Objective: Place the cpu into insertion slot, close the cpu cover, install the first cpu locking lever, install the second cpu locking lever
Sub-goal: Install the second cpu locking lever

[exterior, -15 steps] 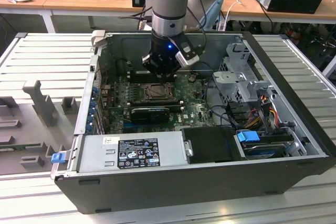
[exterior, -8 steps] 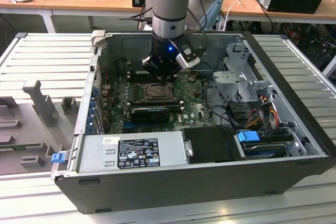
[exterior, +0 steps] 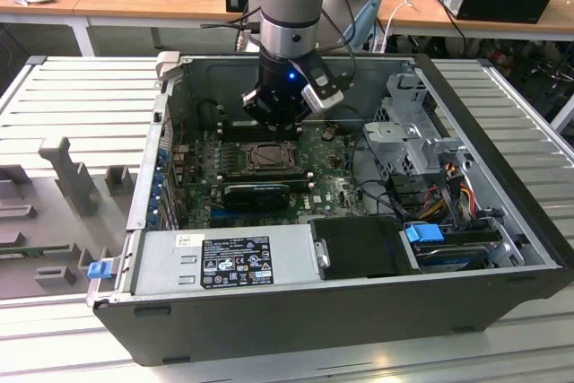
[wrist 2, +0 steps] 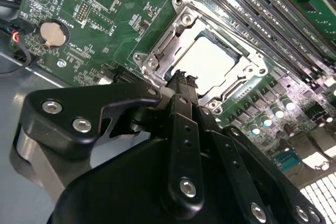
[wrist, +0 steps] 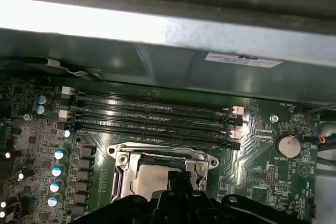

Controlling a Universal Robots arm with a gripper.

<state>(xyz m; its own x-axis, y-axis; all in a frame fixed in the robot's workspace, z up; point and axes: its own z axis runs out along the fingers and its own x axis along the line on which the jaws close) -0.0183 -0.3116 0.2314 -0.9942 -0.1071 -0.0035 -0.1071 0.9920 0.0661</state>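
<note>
Hovering just above the socket, my gripper (wrist 2: pixel 181 80) has its fingers drawn together to a narrow tip with nothing between them, as far as I can judge from the second wrist view. That tip hangs over the near edge of the cover (wrist 2: pixel 157 56), which lies flat around the cpu (wrist 2: pixel 207 61). The cpu's pale face shows through the cover's square cut-out, so I judge it seated in the slot (wrist 2: pixel 231 45) and the cover down. From the tip the chip lies straight ahead and slightly below, very near. I cannot tell whether either locking lever is latched. Beyond the socket run the long memory slots (wrist 2: pixel 252 3), their length parallel to its far edge. In the exterior view the arm (exterior: pixel 291 42) stands upright over the socket (exterior: pixel 267 157), inside the open case (exterior: pixel 502 177)
</note>
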